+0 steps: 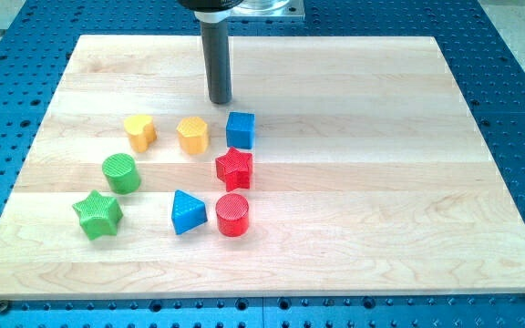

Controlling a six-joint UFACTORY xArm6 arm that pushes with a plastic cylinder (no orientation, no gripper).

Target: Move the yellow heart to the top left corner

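Observation:
The yellow heart (139, 132) lies on the wooden board (354, 182) at the view's left of centre. A yellow hexagon (192, 135) lies just to its right. My tip (220, 101) stands on the board above and to the right of the hexagon, just up-left of the blue cube (241, 129). It is well to the right of the heart and touches no block.
A red star (234, 168) and a red cylinder (231, 215) lie below the blue cube. A blue triangle (188, 212) lies left of the red cylinder. A green cylinder (120, 173) and a green star (97, 214) lie below the heart.

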